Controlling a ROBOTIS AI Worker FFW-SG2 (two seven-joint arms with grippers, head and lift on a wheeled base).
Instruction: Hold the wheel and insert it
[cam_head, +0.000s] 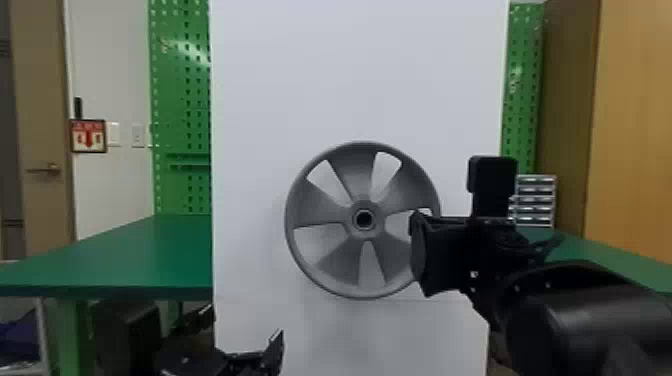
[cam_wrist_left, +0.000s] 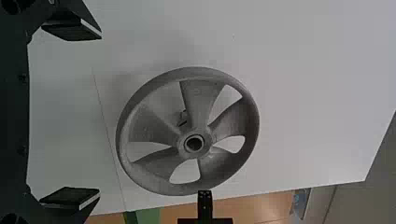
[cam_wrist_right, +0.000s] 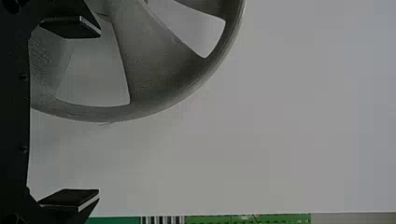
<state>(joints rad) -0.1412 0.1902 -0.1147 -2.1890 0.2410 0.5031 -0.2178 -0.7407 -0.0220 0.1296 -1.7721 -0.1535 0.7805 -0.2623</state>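
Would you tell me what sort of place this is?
Probably a workshop or robotics lab: a green perforated panel, a green worktable and a small drawer cabinet point that way.

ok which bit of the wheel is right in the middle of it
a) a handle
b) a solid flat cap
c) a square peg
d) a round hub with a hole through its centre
D: the wheel has a round hub with a dark circular opening at its centre.
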